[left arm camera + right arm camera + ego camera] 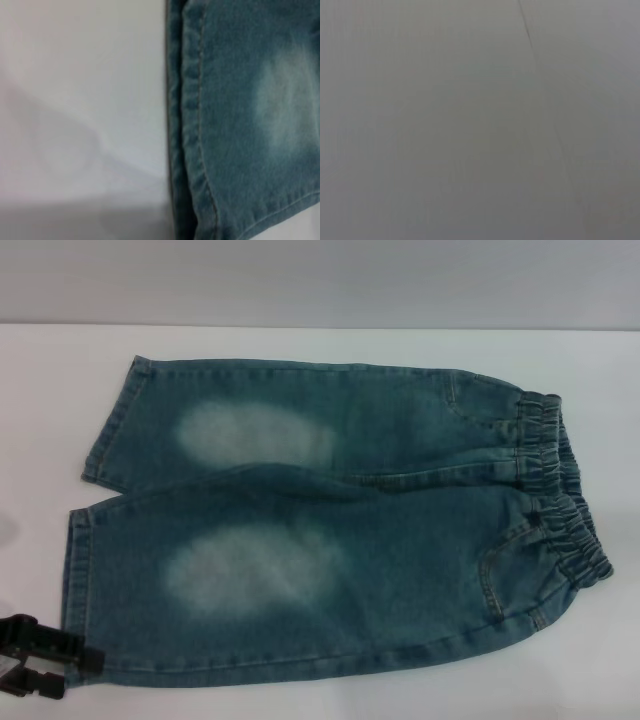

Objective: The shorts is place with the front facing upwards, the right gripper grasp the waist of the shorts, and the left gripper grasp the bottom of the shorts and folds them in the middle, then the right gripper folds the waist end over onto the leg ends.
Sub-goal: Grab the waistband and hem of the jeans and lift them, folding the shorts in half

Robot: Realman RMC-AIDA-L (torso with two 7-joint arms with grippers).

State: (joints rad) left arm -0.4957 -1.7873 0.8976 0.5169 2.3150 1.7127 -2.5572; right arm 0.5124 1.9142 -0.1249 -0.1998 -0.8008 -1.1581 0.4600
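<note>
Blue denim shorts [330,530] lie flat on the white table [300,340], front side up. The elastic waist [560,500] is at the right and the two leg ends [90,530] point left. My left gripper [78,675] sits at the near left corner, at the hem of the nearer leg, open, with one black fingertip [92,660] over the fabric edge. The left wrist view shows that leg hem [192,125] close up beside bare table. My right gripper is out of view; its wrist view holds only a plain grey surface.
White table surface [40,420] surrounds the shorts on all sides, with a pale wall [320,280] behind the far edge.
</note>
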